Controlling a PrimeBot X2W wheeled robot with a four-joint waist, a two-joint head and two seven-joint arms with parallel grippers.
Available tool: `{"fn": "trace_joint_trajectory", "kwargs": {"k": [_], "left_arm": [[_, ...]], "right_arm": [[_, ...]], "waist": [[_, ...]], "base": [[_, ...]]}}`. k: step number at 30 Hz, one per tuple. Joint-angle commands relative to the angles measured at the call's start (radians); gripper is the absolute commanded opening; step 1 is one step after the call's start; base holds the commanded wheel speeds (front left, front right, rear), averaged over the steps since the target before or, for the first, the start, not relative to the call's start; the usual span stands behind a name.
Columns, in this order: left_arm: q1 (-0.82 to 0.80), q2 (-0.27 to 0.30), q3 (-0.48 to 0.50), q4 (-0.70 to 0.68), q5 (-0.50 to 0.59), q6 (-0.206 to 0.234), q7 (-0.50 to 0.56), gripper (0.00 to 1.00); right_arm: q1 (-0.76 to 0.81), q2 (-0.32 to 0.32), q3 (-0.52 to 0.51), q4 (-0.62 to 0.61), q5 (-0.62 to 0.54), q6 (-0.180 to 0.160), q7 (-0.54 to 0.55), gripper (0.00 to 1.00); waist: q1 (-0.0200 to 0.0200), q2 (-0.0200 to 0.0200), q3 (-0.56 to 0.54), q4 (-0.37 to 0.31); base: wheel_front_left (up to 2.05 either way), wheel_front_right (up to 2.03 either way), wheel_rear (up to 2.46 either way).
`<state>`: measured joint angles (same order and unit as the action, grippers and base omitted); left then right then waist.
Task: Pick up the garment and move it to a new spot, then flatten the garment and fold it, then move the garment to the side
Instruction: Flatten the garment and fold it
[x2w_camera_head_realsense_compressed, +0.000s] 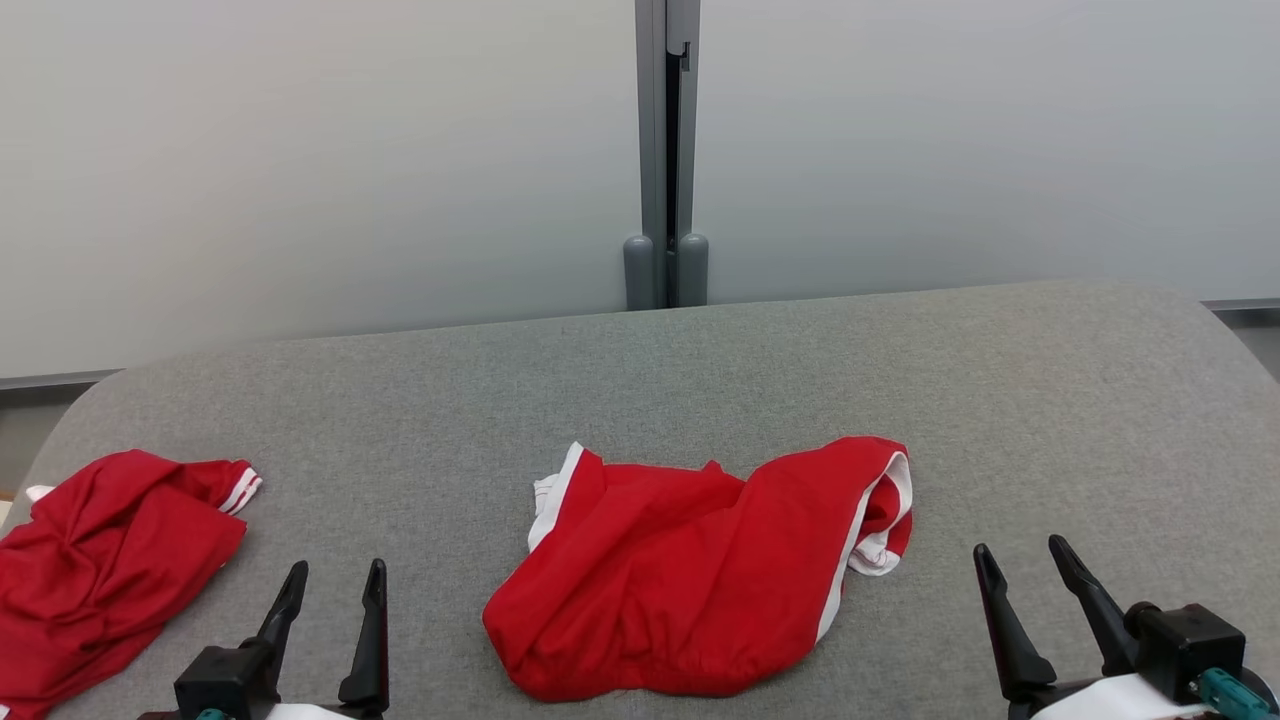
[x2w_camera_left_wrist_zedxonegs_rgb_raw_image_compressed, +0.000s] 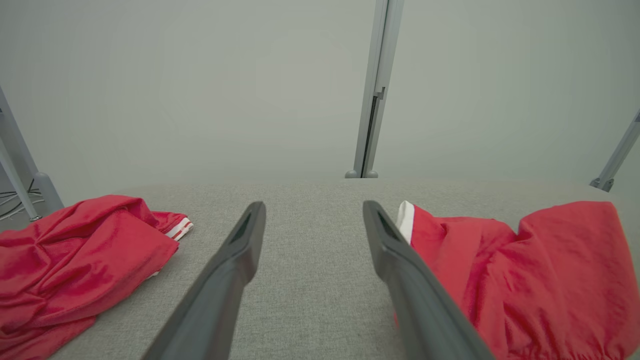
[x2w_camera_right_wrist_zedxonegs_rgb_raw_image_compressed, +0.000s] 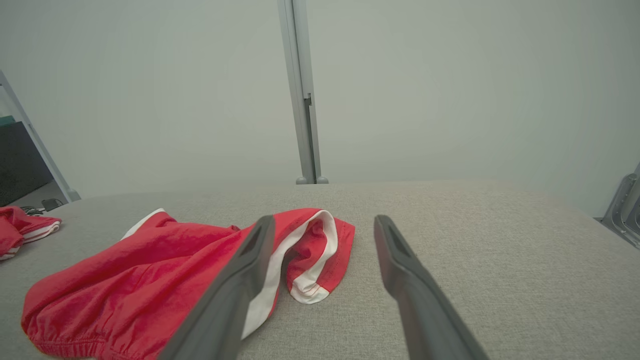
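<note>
Crumpled red garment (x2w_camera_head_realsense_compressed: 690, 585), white-trimmed, on nubby grey table (x2w_camera_head_realsense_compressed: 1050, 400)

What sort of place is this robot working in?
Probably a test lab, not a home: bare pale partition panels joined by a grey metal post, a grey fabric-covered table, two crumpled red white-trimmed garments laid out.

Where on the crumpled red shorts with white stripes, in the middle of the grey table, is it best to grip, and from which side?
Probably the white-edged leg opening at the right end of the red shorts: it curls up in a loose fold, offering an edge to pinch. Come from the right with the open right gripper, which is nearest.
</note>
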<state>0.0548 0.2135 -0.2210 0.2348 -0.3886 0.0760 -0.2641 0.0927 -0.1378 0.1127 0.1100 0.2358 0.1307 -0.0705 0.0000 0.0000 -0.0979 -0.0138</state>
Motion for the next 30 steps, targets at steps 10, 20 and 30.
{"fn": "trace_joint_trajectory", "kwargs": {"k": [10, 20, 30], "left_arm": [[-0.036, -0.015, -0.071, -0.015, 0.034, -0.024, 0.034, 1.00], [-0.114, -0.128, -0.344, 0.057, 0.056, -0.154, 0.182, 1.00], [-0.222, -0.160, -0.457, 0.250, 0.005, -0.167, 0.189, 1.00]], "right_arm": [[-0.017, -0.002, 0.013, 0.008, 0.002, 0.000, -0.007, 1.00], [-0.056, -0.016, 0.035, 0.014, 0.013, 0.000, -0.007, 1.00], [-0.098, -0.018, 0.052, 0.030, 0.031, 0.000, -0.024, 1.00]], "waist": [[0.0000, 0.0000, 0.027, 0.002], [0.0000, 0.0000, 0.092, -0.040], [0.0000, 0.0000, 0.167, -0.133]], "base": [[0.00, 0.00, 0.00], [0.00, 0.00, 0.00], [0.00, 0.00, 0.00]]}}
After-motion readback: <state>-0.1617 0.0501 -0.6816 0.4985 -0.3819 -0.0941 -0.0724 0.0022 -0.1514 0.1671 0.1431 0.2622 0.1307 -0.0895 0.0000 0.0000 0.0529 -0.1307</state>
